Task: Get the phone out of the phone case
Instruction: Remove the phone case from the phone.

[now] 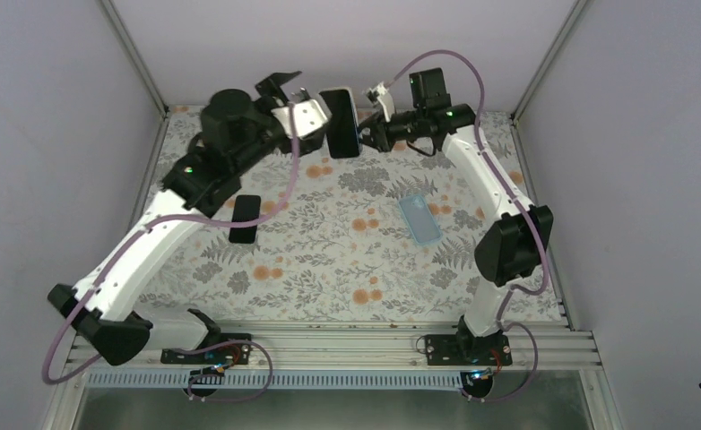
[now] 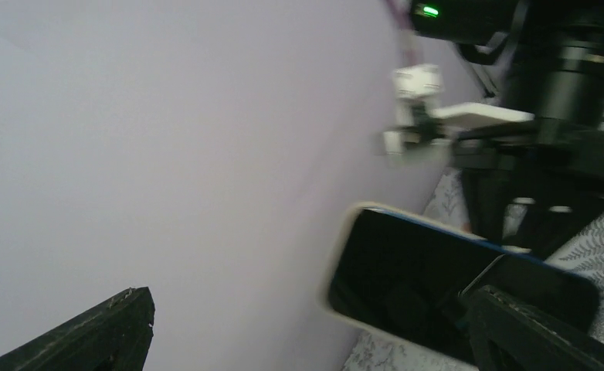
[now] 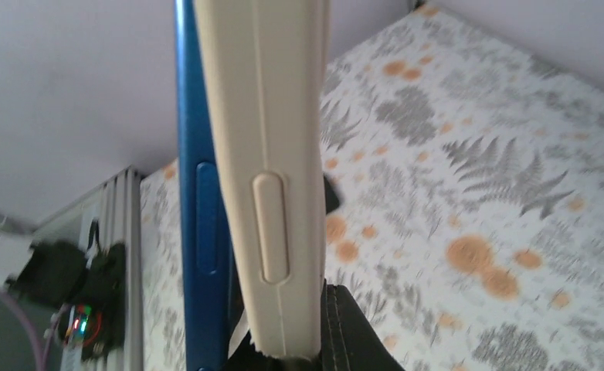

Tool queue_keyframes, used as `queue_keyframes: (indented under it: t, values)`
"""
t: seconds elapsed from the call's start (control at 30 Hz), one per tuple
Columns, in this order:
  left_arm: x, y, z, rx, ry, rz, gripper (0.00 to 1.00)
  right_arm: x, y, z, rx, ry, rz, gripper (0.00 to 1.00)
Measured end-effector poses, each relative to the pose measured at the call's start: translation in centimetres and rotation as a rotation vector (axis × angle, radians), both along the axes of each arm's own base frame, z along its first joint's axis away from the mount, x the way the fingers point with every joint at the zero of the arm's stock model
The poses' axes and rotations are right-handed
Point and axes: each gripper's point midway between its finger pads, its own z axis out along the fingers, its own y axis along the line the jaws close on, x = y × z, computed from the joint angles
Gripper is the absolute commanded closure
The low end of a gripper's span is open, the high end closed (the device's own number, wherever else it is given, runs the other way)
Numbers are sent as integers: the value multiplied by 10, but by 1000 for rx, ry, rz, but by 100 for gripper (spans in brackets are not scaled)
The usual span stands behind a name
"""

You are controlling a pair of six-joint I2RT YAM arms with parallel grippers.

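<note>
The phone (image 1: pixel 340 124), with a black screen, hangs upright in the air at the back of the table. My right gripper (image 1: pixel 367 134) is shut on its one end. In the right wrist view its edge shows two layers: a beige shell (image 3: pixel 276 154) with a moulded button and a dark blue edge (image 3: pixel 198 193), parted towards the bottom; a black finger (image 3: pixel 353 332) presses the beige side. My left gripper (image 1: pixel 307 94) is open, and in its wrist view one finger (image 2: pixel 531 332) overlaps the screen (image 2: pixel 407 286). The light-blue phone case (image 1: pixel 419 219) lies flat and alone on the table.
A plain black phone (image 1: pixel 245 218) lies on the floral cloth under the left arm. Grey walls and metal posts close in the back and sides. An aluminium rail (image 1: pixel 329 345) runs along the near edge.
</note>
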Motion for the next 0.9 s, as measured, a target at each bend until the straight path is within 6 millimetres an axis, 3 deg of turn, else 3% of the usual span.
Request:
queue_keyframes:
  t: [0.07, 0.2, 0.33, 0.4, 0.67, 0.9]
  values:
    - [6, -17, -13, 19, -1, -4, 0, 21, 3, 13, 22, -3, -53, 97]
    - [14, -48, -62, 91, 13, -14, 0, 54, 9, 34, 65, -11, -123, 97]
    - [21, -62, -94, 114, 15, -12, 0, 58, 8, 37, 84, 23, -155, 97]
    - [25, -65, -99, 111, 12, -9, 0, 61, 7, 35, 91, 38, -168, 97]
    - [35, -73, -84, 26, -51, -3, 0, 63, 7, 21, 89, 103, -199, 97]
    - [47, -84, -113, 44, -2, -5, 0, 62, 5, 26, 103, 106, -216, 97]
